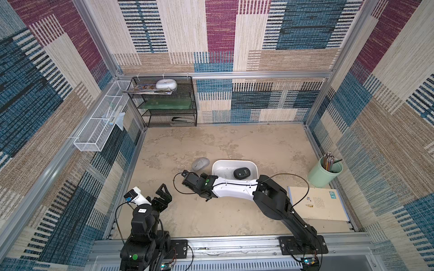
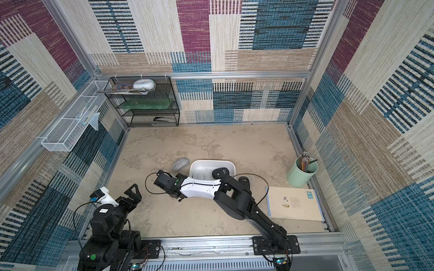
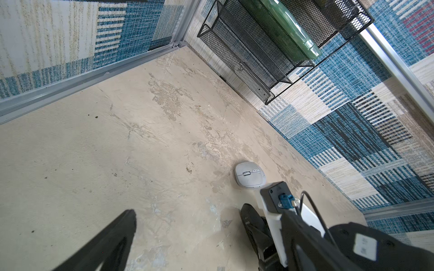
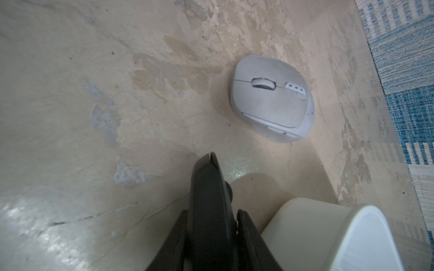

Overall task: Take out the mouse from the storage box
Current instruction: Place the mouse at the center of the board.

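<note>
The white storage box [image 1: 234, 162] [image 2: 211, 161] sits mid-table, and a black mouse [image 1: 242, 173] [image 2: 220, 173] lies inside it. A light grey mouse [image 1: 200, 163] [image 2: 180, 163] [image 4: 272, 98] [image 3: 249, 174] rests on the table just left of the box. My right gripper [image 1: 203, 175] [image 2: 179, 175] [image 4: 211, 157] is partly closed and holds a black object. It hangs low beside the box's near-left corner [image 4: 340, 234], a short way in front of the grey mouse. My left gripper [image 1: 163, 196] [image 2: 130, 196] [image 3: 187, 208] stands open over bare table at the near left.
A green cup of pencils [image 1: 325, 172] and a flat notebook [image 1: 317, 203] are at the right. A black mesh rack [image 1: 164, 103] stands in the back-left corner. A white wire basket [image 1: 101, 119] hangs on the left wall.
</note>
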